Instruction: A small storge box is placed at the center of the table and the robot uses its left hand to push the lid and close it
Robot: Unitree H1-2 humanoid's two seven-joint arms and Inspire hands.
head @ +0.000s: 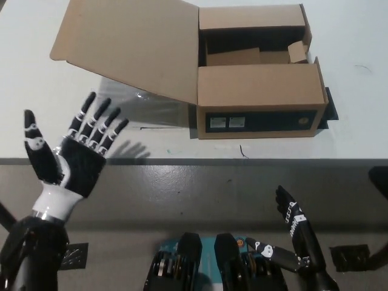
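A brown cardboard storage box (259, 103) stands at the middle of the white table (182, 148), its top half uncovered and dark inside. Its big lid flap (130, 45) leans out to the left, raised off the table. My left hand (76, 151) is open, palm up and fingers spread, over the table's front edge, below and left of the lid and apart from it. My black right hand (296, 227) rests low at the bottom right, below the table edge, fingers straight and holding nothing.
A loose cardboard piece (233, 58) lies inside the box. The table's front edge (194, 161) runs across the picture, with grey floor below. A dark object (350, 257) lies on the floor at the lower right.
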